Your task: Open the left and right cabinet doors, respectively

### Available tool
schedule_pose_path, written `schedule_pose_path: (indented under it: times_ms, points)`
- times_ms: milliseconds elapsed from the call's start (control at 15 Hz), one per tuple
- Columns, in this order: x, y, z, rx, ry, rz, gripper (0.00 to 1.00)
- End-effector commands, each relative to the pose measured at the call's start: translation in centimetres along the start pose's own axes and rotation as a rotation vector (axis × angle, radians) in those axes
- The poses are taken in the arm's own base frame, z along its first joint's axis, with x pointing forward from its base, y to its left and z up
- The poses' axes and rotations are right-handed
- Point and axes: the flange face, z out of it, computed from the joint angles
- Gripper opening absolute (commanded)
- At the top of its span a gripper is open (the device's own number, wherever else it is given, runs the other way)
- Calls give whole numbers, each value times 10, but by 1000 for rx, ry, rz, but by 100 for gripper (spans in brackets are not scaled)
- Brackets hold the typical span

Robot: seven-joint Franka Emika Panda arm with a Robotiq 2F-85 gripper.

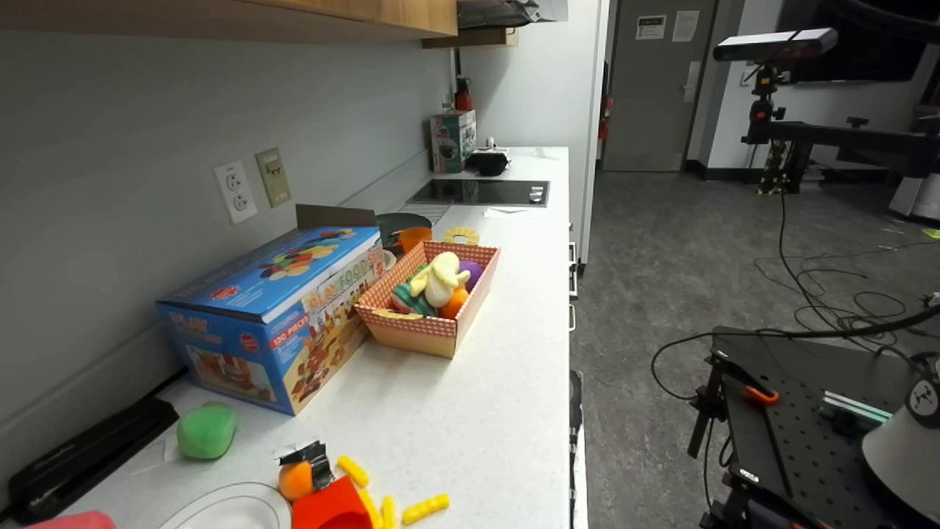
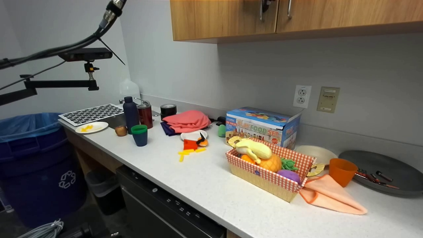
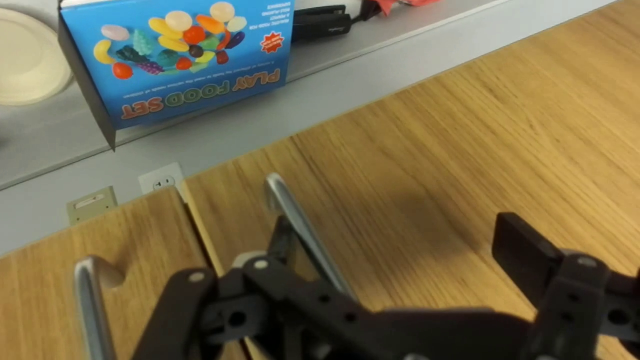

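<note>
Wrist view, apparently upside down; sides as when facing the cabinet. Gripper [image 3: 399,239] spread wide, nothing pinched. It straddles the left handle [image 3: 311,237] on the left door [image 3: 425,160]: 1 finger [image 3: 281,239] just beside the bar on the seam side, the other well apart over the panel. Contact unclear. Likely placed so to hook or squeeze the bar and pull. Right door [image 3: 145,240] has its right handle [image 3: 91,300] ungripped.

In an exterior view: wall cabinet [image 2: 221,23] above the counter [image 2: 198,178], doors look shut; judged 0 of 2 opened. Checkered basket [image 2: 261,185] holds a toy banana [image 2: 257,148] over a toy pineapple [image 2: 271,163], plus a purple piece [image 2: 289,175]. Right, dark platter [image 2: 373,158] with bits too small to name. Left, blue cup [image 2: 140,138] with a green cup [image 2: 138,128] nested in it; farther left, plate [image 2: 103,125] with yellow pieces [image 2: 86,128].

In an exterior view: robot base [image 1: 907,441] on a black platform [image 1: 815,455], right, apart from the counter, maybe leaving swing room. Gripper out of frame. Play-food box [image 1: 235,334] has its flap [image 1: 336,215] up; contents hidden.
</note>
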Motion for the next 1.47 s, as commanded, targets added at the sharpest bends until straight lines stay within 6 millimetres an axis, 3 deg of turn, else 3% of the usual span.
schedule_pose_path:
  times_ms: [0,333,800,1067,1400]
  points:
    - [-7,-7,-16,148,-98,35,100]
    - [-37,-10,-49,202,-200,63,100]
    - [-92,-53,-94,96,-239,-2,100]
    - [-143,-75,-135,47,-308,-21,100]
    - [-220,-94,-208,0,-429,-60,100]
